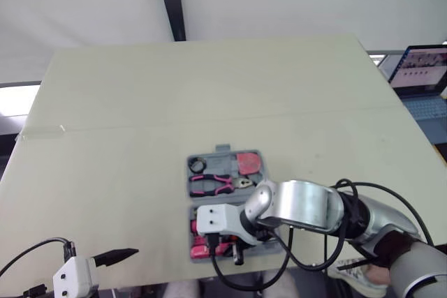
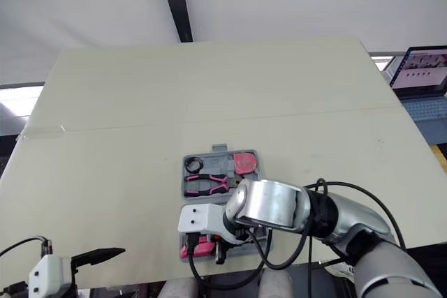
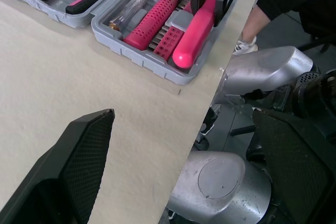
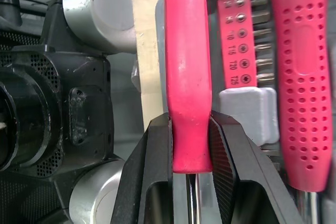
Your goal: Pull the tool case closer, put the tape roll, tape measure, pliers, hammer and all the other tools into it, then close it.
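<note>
The grey moulded plastic tool case (image 3: 137,56) lies open at the near edge of the pale table (image 1: 209,88). Its far half holds the pliers (image 1: 213,184), black tape roll (image 1: 198,165) and red tape measure (image 1: 246,163). The near half holds a dimpled pink handle (image 4: 302,77) and a bit strip (image 4: 239,40). There the right gripper (image 4: 190,121) clamps a smooth pink handle (image 4: 188,66). The left gripper (image 3: 184,113) hovers spread wide, holding nothing.
</note>
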You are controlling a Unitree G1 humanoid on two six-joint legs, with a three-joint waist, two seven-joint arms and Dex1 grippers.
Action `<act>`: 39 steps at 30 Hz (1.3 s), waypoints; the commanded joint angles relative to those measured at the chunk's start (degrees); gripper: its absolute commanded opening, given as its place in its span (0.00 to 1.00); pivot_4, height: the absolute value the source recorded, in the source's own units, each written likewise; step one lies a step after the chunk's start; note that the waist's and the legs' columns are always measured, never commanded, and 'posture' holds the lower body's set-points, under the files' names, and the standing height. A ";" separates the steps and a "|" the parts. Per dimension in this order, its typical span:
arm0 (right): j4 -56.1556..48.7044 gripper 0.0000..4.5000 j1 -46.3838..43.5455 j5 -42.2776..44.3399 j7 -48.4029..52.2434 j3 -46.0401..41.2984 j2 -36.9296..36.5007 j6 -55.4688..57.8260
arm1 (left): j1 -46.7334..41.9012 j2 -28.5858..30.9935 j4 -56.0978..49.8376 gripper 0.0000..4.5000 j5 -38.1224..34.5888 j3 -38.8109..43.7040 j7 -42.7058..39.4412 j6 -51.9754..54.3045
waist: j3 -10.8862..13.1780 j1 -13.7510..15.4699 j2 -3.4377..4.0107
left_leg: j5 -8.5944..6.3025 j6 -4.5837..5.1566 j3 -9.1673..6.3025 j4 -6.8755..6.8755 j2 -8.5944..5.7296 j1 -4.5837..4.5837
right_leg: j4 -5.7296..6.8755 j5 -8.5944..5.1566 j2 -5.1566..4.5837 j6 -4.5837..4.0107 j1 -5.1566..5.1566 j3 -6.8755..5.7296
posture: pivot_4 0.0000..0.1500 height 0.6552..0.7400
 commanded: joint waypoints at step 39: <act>2.82 0.10 -2.27 -1.72 -1.06 2.26 4.72 2.92 | 2.01 -1.33 -4.42 1.00 0.50 -0.38 3.31 0.87 | -0.04 -1.27 -0.06 | -0.03 -0.05 -0.04 0.03 0.08 0.02 | 0.16 0.00 -0.01 -0.06 -0.02 -0.33 | 1.00 1.00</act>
